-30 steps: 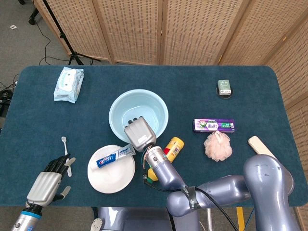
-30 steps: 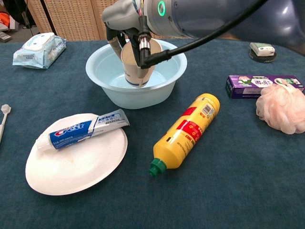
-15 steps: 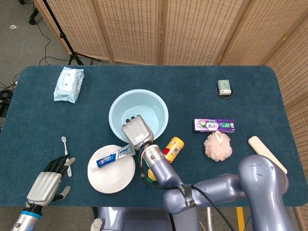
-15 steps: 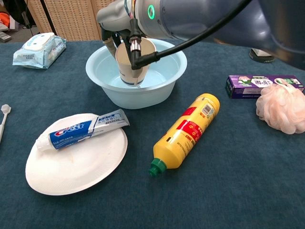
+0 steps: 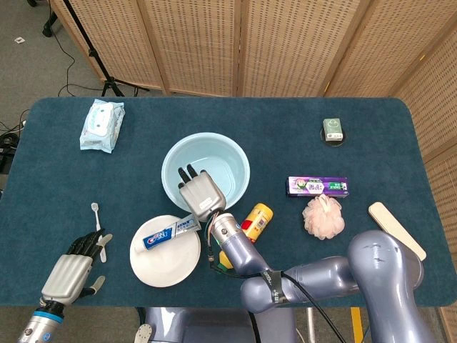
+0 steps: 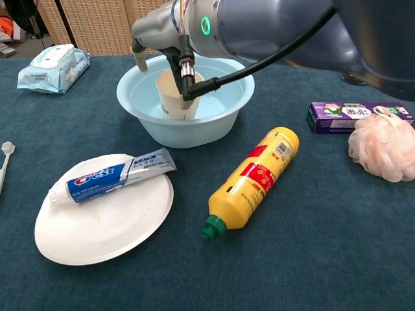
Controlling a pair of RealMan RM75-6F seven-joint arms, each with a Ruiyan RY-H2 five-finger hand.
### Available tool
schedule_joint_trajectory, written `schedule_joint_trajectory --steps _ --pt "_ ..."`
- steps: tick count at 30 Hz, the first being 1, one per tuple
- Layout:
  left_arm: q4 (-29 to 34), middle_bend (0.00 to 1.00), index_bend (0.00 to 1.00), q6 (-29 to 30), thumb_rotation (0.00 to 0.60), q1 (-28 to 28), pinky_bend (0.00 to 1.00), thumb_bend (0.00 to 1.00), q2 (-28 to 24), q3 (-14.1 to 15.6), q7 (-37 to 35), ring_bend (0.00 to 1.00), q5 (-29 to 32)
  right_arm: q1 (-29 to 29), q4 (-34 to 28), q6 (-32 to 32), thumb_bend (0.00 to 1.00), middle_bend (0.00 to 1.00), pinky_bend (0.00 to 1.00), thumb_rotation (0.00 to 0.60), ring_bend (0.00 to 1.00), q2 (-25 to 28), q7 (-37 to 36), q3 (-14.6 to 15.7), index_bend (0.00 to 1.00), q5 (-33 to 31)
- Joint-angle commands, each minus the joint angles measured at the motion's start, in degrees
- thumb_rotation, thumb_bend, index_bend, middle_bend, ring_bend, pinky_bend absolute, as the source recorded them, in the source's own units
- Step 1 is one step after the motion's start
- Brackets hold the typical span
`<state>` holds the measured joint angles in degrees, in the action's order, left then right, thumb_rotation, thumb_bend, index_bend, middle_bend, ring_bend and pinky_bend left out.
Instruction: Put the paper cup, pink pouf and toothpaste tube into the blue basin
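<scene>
1. Dark blue cloth covers the table (image 5: pixel 285 121), and wicker screens stand behind it.
2. Nearest the robot, the left hand (image 5: pixel 71 270) hovers low at the table's near left corner, fingers apart and holding nothing, just beside a toothbrush (image 5: pixel 97 212).
3. On a white paper plate (image 6: pixel 97 227) the toothpaste tube (image 6: pixel 113 178) lies flat, its tail end poking past the plate's rim.
4. Beside the plate, a yellow bottle (image 6: pixel 256 178) lies on its side, green cap toward the robot.
5. Further right, the pink pouf (image 6: pixel 384 147) sits on the cloth, touching a purple box (image 6: pixel 356 116).
6. Mid-table, the paper cup (image 6: pixel 176 97) stands upright inside the blue basin (image 6: pixel 227 116).
7. Over the basin's near rim the right hand (image 5: pixel 198 191) hangs with its fingers stretched out; the chest view shows the cup standing free below it, so it holds nothing.
8. Far left lies a pack of wipes (image 5: pixel 101 123); far right, a small green box (image 5: pixel 333 129).
</scene>
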<state>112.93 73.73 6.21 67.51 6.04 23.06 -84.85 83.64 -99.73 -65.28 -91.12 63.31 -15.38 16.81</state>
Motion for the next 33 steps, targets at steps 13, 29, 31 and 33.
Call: schedule_joint_trajectory --steps 13,29,31,33 --pt "0.65 0.0 0.01 1.14 0.6 -0.24 0.11 0.33 -0.64 0.56 -0.22 0.0 -1.57 -4.37 -10.97 -7.53 0.15 0.0 0.25 0.6 0.0 8.67 -0.16 2.49 0.01 4.33" --pt "0.79 0.0 0.01 2.95 0.6 -1.0 0.11 0.33 -0.05 1.08 2.6 0.0 -3.84 -25.72 -26.88 -10.7 0.1 0.0 0.18 0.6 0.0 27.71 -19.91 15.74 0.0 23.63" --pt "0.7 0.0 0.01 3.61 0.6 -1.27 0.11 0.33 0.24 0.94 3.21 0.0 -4.08 -28.45 -27.41 -8.24 0.1 0.0 0.18 0.6 0.0 29.52 -26.13 16.21 0.0 24.96" --pt "0.67 0.0 0.01 4.09 0.6 -1.51 0.11 0.33 0.53 0.96 4.05 0.0 -4.48 -31.04 -27.86 -4.23 0.1 0.0 0.18 0.6 0.0 31.92 -33.44 16.45 0.0 26.32"
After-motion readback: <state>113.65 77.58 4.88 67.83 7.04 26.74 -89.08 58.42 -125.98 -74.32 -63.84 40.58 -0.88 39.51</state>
